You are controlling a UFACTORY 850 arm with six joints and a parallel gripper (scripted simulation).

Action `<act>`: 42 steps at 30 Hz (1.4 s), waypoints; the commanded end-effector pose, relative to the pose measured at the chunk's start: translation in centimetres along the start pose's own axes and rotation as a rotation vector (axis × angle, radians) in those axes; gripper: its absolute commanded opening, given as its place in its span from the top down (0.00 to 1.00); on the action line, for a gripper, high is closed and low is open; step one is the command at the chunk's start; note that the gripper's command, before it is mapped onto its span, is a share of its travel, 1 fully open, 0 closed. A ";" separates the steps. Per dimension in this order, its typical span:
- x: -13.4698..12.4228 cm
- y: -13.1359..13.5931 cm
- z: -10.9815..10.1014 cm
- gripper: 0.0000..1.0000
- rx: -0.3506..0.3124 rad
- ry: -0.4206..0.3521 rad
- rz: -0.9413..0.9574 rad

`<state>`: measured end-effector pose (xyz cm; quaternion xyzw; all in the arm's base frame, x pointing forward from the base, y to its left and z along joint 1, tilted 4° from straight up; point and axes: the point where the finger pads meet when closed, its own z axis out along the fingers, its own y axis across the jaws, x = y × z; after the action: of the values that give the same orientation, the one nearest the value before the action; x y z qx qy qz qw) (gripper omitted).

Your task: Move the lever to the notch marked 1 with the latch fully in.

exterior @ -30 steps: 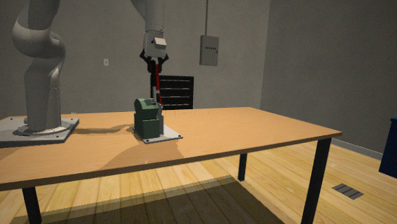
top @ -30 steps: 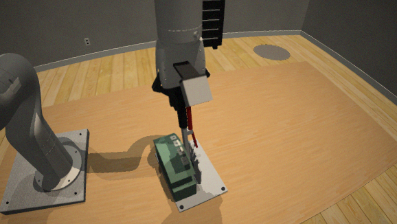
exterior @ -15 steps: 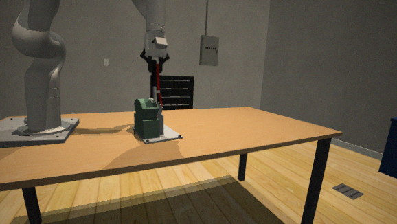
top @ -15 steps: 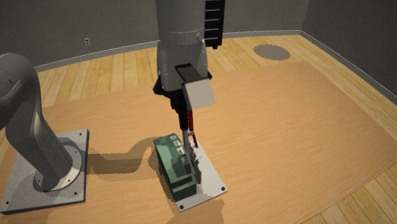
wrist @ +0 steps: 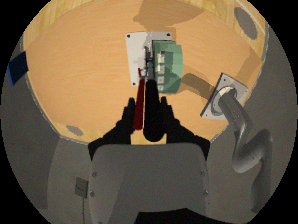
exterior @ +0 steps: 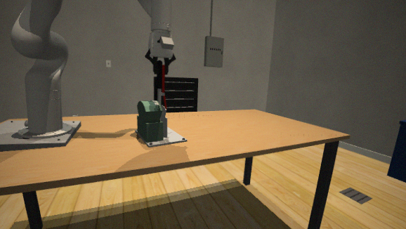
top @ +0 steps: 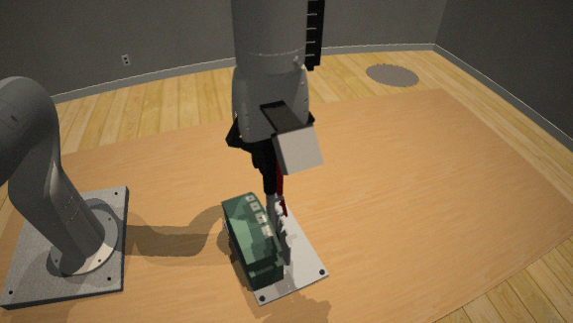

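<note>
A green lever housing [top: 253, 238] stands on a grey base plate [top: 297, 258] on the table; it also shows in the exterior view [exterior: 151, 121] and the wrist view [wrist: 166, 66]. Small number plates [top: 260, 215] run along its top edge. A dark lever handle [exterior: 161, 75] rises from it with a red bar [exterior: 164, 82] pressed against it. My gripper [exterior: 161, 64] is shut around the top of the handle and the red bar [wrist: 139, 106]; the two lie together between the fingers. The lever stands near the far end of the notched plate [top: 284, 223]. I cannot read the numbers.
The arm's own base [top: 64, 238] stands at the table's left on a grey plate. A black slatted rack [exterior: 177, 93] stands behind the table and a grey box [exterior: 213, 51] hangs on the wall. A blue object [exterior: 398, 151] is at the far right on the floor.
</note>
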<state>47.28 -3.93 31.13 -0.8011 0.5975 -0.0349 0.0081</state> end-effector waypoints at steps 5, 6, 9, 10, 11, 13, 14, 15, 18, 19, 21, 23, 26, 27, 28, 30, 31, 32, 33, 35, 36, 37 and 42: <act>2.1 -0.1 0.0 1.00 0.002 0.000 0.000; 2.3 -0.1 0.0 1.00 0.002 0.000 0.000; 2.7 -0.1 0.0 1.00 0.002 0.000 0.000; 2.7 -0.1 0.0 1.00 0.002 0.000 0.000; 2.9 -0.1 0.1 1.00 0.002 0.000 0.000; 3.2 -0.1 0.1 1.00 0.002 0.000 0.000; 3.4 -0.1 0.1 1.00 0.002 0.000 0.000; 3.5 -0.1 0.2 1.00 0.002 0.000 0.000; 3.9 -0.1 0.2 1.00 0.002 0.000 0.000; 4.0 -0.1 0.2 1.00 0.002 0.000 0.000; 4.1 -0.1 0.2 1.00 0.002 0.000 0.000; 4.2 -0.1 0.3 1.00 0.002 0.000 0.000; 4.2 -0.1 0.3 1.00 0.002 0.000 0.000; 4.2 -0.1 0.3 1.00 0.002 0.000 0.000; 4.3 -0.1 0.3 1.00 0.002 0.000 0.000; 4.3 -0.1 0.3 1.00 0.002 0.000 0.000; 4.3 -0.1 0.3 1.00 0.002 0.000 0.000; 4.3 -0.1 0.3 1.00 0.002 0.000 0.000; 4.3 -0.1 0.3 1.00 0.002 0.000 0.000; 4.3 -0.1 0.3 1.00 0.002 0.000 0.000; 4.3 -0.1 0.3 1.00 0.002 0.000 0.000; 4.3 -0.1 0.3 1.00 0.002 0.000 0.000; 4.3 -0.1 0.3 1.00 0.002 0.000 0.000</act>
<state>48.50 -7.99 30.95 -0.8011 0.5975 -0.0344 0.0082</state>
